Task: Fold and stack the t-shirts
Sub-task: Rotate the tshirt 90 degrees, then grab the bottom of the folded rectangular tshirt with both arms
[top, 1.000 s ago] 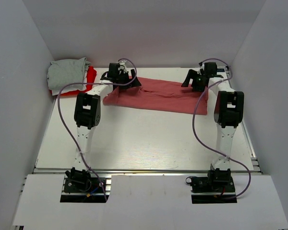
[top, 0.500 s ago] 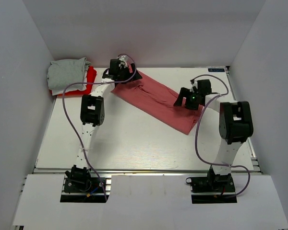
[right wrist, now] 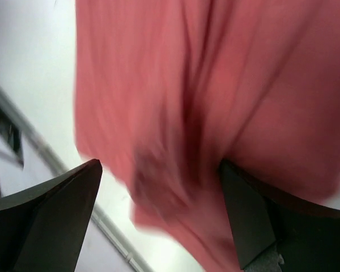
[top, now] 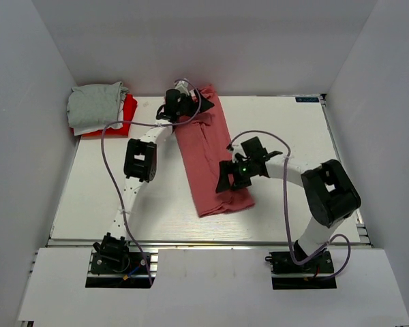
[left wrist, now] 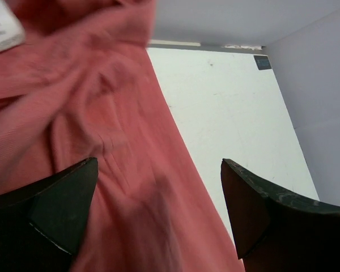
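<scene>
The salmon-pink t-shirt (top: 208,157) lies as a long narrow strip on the white table (top: 123,197), running from the far middle toward the near edge. My left gripper (top: 189,105) is over its far end and my right gripper (top: 228,178) over its near end. In the left wrist view the jaws (left wrist: 158,164) stand wide apart with pink cloth (left wrist: 102,113) under and between them. The right wrist view is blurred; its jaws (right wrist: 158,164) are also apart over the cloth (right wrist: 187,85). A grey t-shirt (top: 95,102) lies folded on a red one (top: 127,109) at the far left corner.
Grey walls enclose the table on the left, back and right. A metal rail (top: 204,242) runs along the near edge. Bare table shows to the right of the pink shirt (left wrist: 226,113). Cables loop from both arms.
The pink shirt has swung from lying across the far side to lying lengthwise. My right gripper swept its end toward the near middle. My left gripper stayed at the far end, shifting slightly right.
</scene>
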Available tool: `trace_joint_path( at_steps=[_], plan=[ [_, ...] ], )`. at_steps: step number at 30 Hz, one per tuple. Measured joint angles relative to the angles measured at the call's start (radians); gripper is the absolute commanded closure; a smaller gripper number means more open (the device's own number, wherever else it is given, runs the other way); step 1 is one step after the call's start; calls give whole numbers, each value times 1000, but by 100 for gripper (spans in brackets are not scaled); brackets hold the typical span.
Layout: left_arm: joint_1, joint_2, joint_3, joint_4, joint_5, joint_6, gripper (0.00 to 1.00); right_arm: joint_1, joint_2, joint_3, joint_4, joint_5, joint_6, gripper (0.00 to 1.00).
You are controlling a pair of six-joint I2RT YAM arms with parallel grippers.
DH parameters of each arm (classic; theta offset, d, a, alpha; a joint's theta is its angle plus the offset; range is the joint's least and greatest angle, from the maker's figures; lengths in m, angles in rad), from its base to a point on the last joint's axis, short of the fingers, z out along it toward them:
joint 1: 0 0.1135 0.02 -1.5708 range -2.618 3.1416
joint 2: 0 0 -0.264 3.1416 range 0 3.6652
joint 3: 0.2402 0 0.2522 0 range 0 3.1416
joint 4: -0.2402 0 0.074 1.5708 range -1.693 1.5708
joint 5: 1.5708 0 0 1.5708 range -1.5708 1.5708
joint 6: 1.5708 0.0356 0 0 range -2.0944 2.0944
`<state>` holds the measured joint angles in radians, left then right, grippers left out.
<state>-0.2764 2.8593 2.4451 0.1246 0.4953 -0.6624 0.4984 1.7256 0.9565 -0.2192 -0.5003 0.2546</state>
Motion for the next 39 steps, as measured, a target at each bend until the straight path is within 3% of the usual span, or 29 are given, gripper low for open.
trace_joint_path(
  at_steps=[9,20,25,31,34,39],
  plan=[
    [-97,34,6,126,-77,-60,0,214,-101,-67,-95,-130,-29,10],
    [-105,-29,-31,72,-85,-29,0,224,-246,14,-158,-22,-135,10],
    [-105,-281,-150,-92,-94,96,0,220,-369,20,-150,111,-114,10],
    [-105,-753,-324,-244,-120,243,0,203,-444,-2,-145,281,-30,10],
    [-105,-1040,-537,-268,-132,290,0,190,-481,-39,-148,343,32,10],
    [-106,-1303,-897,-362,-142,305,0,176,-568,-139,-176,397,137,10]
  ],
)
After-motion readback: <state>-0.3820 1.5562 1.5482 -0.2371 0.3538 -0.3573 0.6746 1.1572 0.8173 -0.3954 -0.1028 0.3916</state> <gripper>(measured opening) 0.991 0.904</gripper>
